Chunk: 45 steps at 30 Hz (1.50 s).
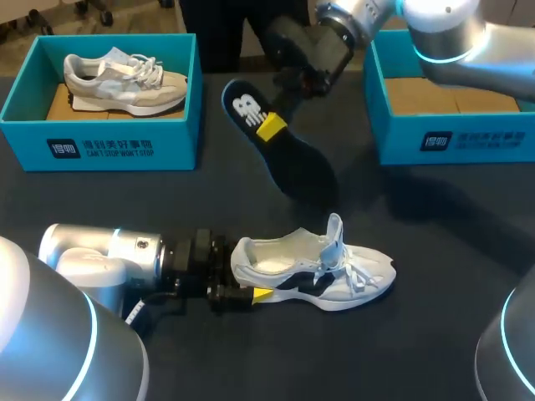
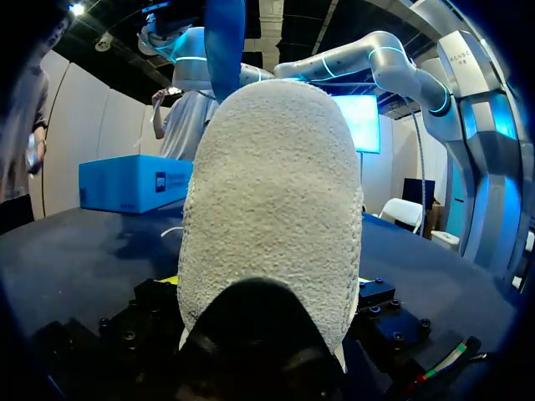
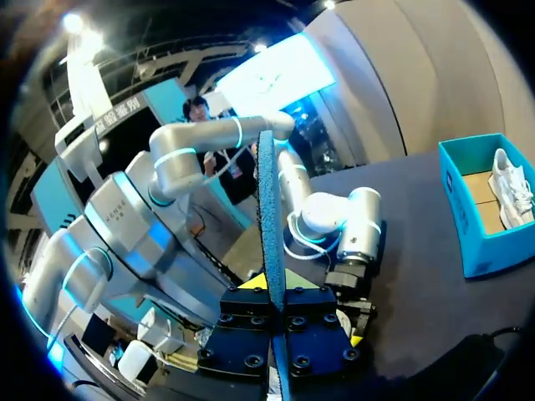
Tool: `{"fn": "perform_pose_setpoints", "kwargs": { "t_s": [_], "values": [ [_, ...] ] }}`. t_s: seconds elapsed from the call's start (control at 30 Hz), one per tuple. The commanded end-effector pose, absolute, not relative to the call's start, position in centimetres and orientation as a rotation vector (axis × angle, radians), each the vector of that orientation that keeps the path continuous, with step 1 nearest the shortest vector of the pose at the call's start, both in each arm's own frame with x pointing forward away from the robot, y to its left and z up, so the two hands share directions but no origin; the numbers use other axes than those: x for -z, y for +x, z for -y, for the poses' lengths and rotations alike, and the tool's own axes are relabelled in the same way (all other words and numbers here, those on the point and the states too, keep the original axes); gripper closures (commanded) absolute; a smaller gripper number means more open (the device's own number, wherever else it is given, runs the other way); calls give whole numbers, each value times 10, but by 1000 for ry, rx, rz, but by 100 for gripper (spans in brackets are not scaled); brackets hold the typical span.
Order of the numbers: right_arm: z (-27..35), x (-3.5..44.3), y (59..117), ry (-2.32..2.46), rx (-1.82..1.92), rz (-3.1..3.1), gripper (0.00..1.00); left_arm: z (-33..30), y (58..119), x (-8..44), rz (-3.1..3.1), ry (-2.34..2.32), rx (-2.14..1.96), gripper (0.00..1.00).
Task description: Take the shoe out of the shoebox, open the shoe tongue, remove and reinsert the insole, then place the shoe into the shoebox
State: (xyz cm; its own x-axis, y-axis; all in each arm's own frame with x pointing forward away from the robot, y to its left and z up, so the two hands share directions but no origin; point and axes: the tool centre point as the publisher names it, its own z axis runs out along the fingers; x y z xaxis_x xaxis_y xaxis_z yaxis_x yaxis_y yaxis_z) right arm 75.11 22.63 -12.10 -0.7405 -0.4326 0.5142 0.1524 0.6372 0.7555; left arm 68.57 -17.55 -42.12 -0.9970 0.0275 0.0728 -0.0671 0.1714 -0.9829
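A white and black shoe point(image 1: 334, 271) lies on the dark table with its tongue lifted and its inside bare. My left gripper point(image 1: 247, 288) holds its heel from the left, one finger on each side. The left wrist view is filled by that grey heel point(image 2: 276, 209) between the left gripper point(image 2: 267, 284) fingers. My right gripper point(image 1: 272, 127) is shut on a dark blue insole point(image 1: 292, 159), which hangs tilted above the table behind the shoe. In the right wrist view the insole point(image 3: 269, 209) stands edge-on between the fingers of the right gripper point(image 3: 276, 294).
A teal shoebox point(image 1: 117, 132) at the back left holds a beige shoe point(image 1: 125, 79). A second teal shoebox point(image 1: 451, 138) at the back right shows only its cardboard floor, partly under my right arm. Bare table lies between the boxes and the white shoe.
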Motion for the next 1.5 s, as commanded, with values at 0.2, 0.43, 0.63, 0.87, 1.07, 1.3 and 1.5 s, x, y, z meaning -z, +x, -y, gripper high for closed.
{"fn": "perform_pose_setpoints", "kwargs": {
  "t_s": [0.2, 0.43, 0.63, 0.87, 1.07, 1.3, 1.5],
  "values": [
    [-178, 80, 710, 84, 1451, 2131, 100, 176, 685, 422, 2347, 41, -1976, 100],
    [-178, 80, 710, 84, 1451, 2131, 100, 176, 685, 422, 2347, 41, -1976, 100],
    [-170, 48, 712, -26, 1499, 2165, 100, 176, 685, 422, 2347, 41, -1976, 100],
    [-156, 16, 678, -194, 1612, 2130, 100, 176, 685, 422, 2347, 41, -1976, 100],
    [-156, 16, 678, -194, 1612, 2130, 100, 176, 685, 422, 2347, 41, -1976, 100],
    [-156, 16, 678, -194, 1612, 2130, 100, 176, 685, 422, 2347, 41, -1976, 100],
    [-146, 5, 648, -284, 1694, 2067, 100, 176, 685, 422, 2347, 41, -1976, 100]
  ]
}}
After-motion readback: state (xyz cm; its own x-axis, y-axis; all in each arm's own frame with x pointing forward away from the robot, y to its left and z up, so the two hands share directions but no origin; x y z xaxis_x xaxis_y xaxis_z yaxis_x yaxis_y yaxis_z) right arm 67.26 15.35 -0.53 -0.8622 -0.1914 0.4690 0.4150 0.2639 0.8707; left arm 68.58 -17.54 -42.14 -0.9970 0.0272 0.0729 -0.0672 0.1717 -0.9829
